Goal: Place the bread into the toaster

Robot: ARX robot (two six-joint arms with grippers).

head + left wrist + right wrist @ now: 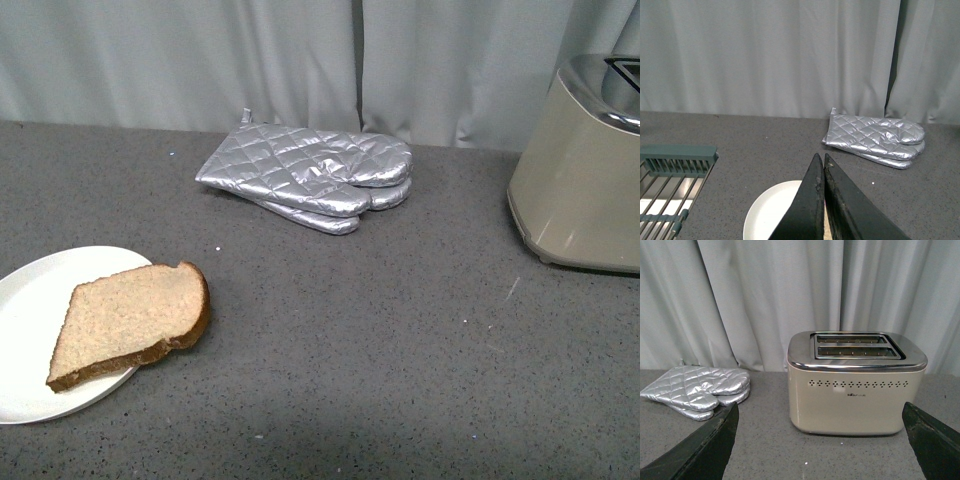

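**Nothing done yet: bread on plate, toaster empty**

Front view: the bread (130, 322) lies flat in the lower left of the frame. It is half on a white plate (30, 300), and its rounded crust end hangs past the rim over the grey desk (380, 340). The toaster (585, 170) is at the right edge, well apart from the bread. A stack of silver oven mitts (310, 175) sits upper centre, between the two and further back. No arm shows in this view.

The left claw (823, 159) is clenched, with the fingers pressed together and nothing between them. It hangs above the plate, and a drying rack (670, 180) is off to one side. The right claw (820, 412) is spread wide and released, facing the toaster. Both slots look empty.

My read is that the whole job is left: grab the slice, carry it across, drop it in a slot.

Writing: there is small dark print on the toaster front under the row of holes, too small to read. No other labels are seen.
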